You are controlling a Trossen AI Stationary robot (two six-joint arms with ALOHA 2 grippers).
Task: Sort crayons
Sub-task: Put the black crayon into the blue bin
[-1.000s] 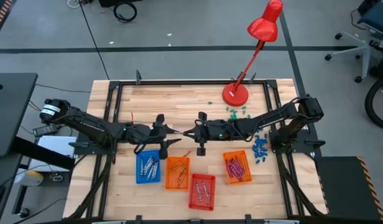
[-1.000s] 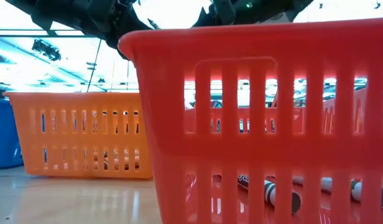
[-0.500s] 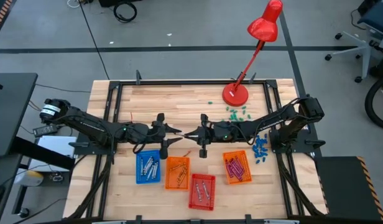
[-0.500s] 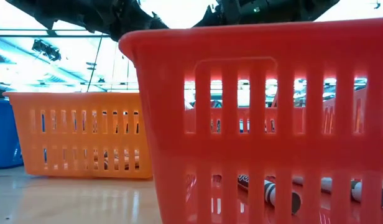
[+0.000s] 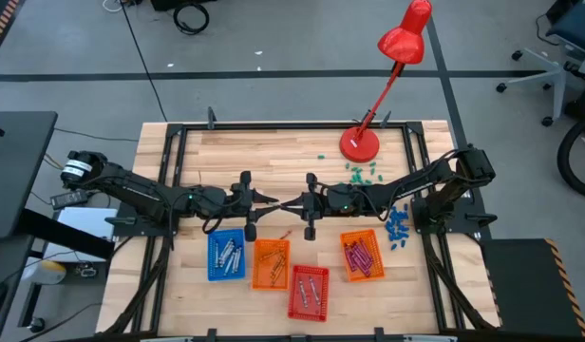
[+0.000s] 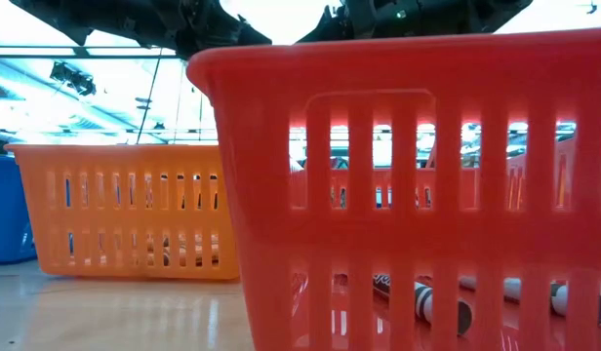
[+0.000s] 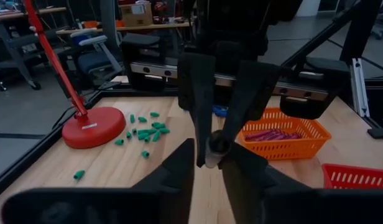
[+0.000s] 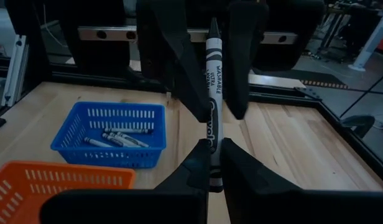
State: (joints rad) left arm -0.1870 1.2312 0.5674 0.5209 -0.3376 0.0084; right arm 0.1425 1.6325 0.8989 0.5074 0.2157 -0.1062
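A grey-white crayon (image 8: 213, 109) hangs in mid-air above the table, its one end pinched tight between the fingers of the right gripper (image 5: 294, 204), its other end running between the fingers of the left gripper (image 5: 267, 199). The two grippers meet tip to tip over the middle of the wooden table (image 5: 273, 152). The left gripper's fingers (image 7: 196, 99) flank the crayon closely, but whether they press on it cannot be told. Just below the meeting grippers sit four trays: a blue tray (image 5: 226, 255) holding grey-white crayons nearest the left gripper, an orange tray (image 5: 270, 263) beside it, a red tray (image 5: 309, 292) farther out, and a second orange tray (image 5: 362, 255) with magenta-purple crayons nearest the right gripper. Behind the right gripper stands a red lamp (image 5: 360, 142) amid small teal-green bits (image 5: 365, 173).
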